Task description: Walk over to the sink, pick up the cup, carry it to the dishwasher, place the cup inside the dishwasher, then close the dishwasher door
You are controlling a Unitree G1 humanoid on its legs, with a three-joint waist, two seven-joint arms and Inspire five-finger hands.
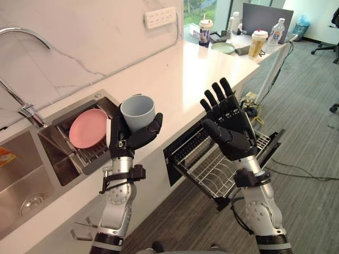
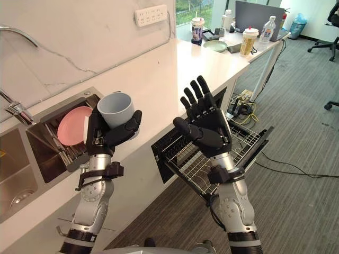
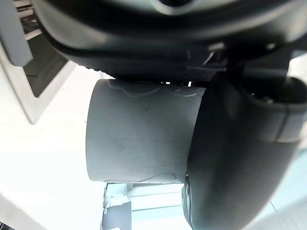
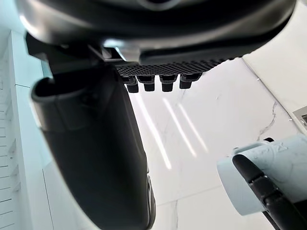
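Looks down on a long white counter [image 1: 175, 79], with a steel sink [image 1: 21, 169] set in at the left and an open dishwasher [image 1: 183, 153] under the near edge at the right, its wire rack [image 1: 212, 172] drawn out over carpet. Holds a pale grey-blue cup [image 1: 139, 112] in the curled left hand [image 1: 127, 138], upright, mouth up, just right of the sink. Shows the right hand [image 1: 230, 124] spread wide and empty above the rack. Places the rack down and right of the cup, nearer the right hand, which likely must take the cup first. Leaves open air over the rack; calls for care at the counter edge.
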